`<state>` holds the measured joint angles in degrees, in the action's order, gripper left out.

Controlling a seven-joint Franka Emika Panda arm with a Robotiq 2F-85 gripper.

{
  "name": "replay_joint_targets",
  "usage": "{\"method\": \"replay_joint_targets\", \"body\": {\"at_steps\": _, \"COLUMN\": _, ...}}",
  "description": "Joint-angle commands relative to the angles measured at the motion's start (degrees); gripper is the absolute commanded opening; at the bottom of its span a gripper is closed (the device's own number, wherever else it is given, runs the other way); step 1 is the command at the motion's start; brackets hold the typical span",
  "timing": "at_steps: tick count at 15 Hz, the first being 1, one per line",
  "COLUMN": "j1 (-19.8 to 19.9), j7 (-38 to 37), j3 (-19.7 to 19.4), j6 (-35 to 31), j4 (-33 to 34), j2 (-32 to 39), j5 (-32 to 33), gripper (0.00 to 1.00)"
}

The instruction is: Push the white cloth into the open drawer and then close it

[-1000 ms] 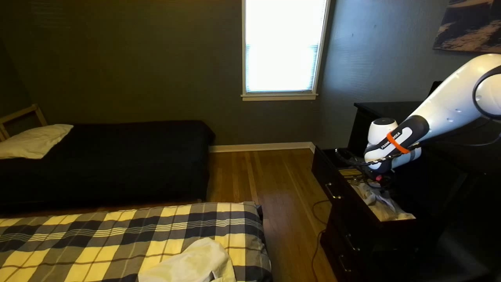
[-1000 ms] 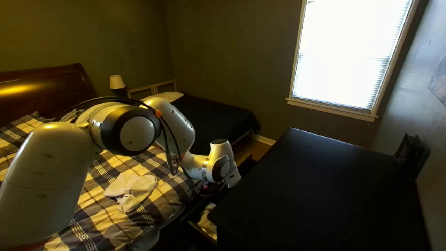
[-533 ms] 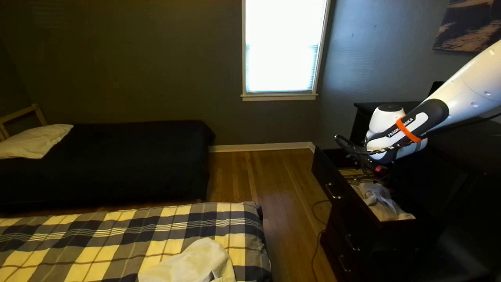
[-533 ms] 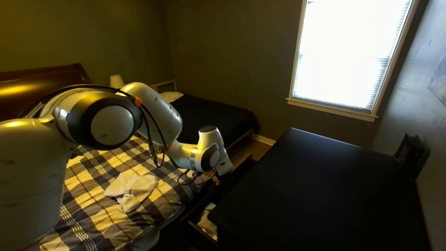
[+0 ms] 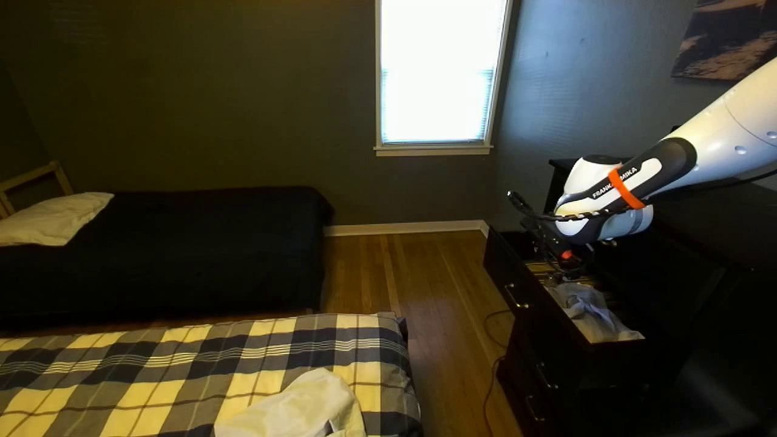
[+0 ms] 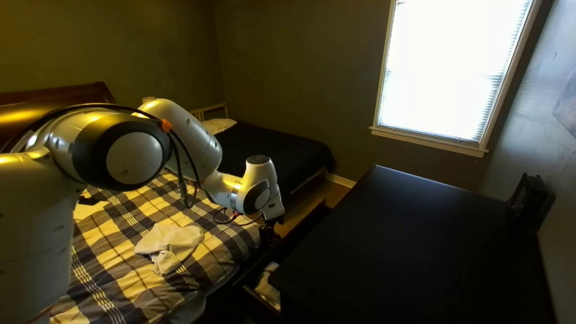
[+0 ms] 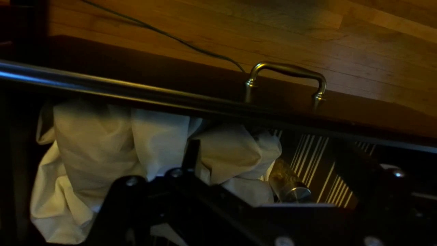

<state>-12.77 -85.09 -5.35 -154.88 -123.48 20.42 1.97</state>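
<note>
Toward eight o'clock in the wrist view, the white cloth (image 7: 99, 147) lies rumpled inside the open drawer (image 7: 136, 89), with a glassy cylinder (image 7: 290, 184) just beside it at three o'clock. The claw (image 7: 268, 153) hangs over the drawer, its fingers (image 7: 192, 155) spread wide apart and gripping nothing. The handle (image 7: 288, 69) shows at two o'clock. In an exterior view, another pale cloth (image 6: 171, 240) rests on the plaid bed (image 6: 117, 256), toward eight o'clock.

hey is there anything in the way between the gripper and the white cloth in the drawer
Nothing visible stands between the gripper and the white cloth. In the wrist view, a cylindrical item is beside it in the open drawer, not on top.
</note>
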Motion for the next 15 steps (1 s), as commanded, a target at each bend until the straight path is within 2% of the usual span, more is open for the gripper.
{"method": "replay_joint_targets", "body": {"at_steps": 1, "j1": 2.01, "j7": -0.38, "j3": 3.36, "j6": 7.5, "j4": 1.05, "j2": -0.59, "j5": -6.75, "gripper": 1.0}}
{"method": "replay_joint_targets", "body": {"at_steps": 5, "j1": 3.14, "j7": -2.61, "j3": 4.97, "j6": 15.53, "j4": 5.06, "j2": 2.95, "j5": -12.88, "gripper": 1.0}}
{"method": "replay_joint_targets", "body": {"at_steps": 6, "j1": 2.44, "j7": -1.18, "j3": 4.14, "j6": 12.6, "j4": 2.52, "j2": 0.53, "j5": -9.79, "gripper": 1.0}}
{"method": "replay_joint_targets", "body": {"at_steps": 13, "j1": 2.53, "j7": -1.21, "j3": 4.21, "j6": 13.05, "j4": 2.93, "j2": 0.79, "j5": -9.92, "gripper": 1.0}}
{"method": "replay_joint_targets", "body": {"at_steps": 15, "j1": 3.5, "j7": -0.23, "j3": 5.5, "j6": 13.33, "j4": 3.94, "j2": 1.87, "j5": -13.03, "gripper": 1.0}}
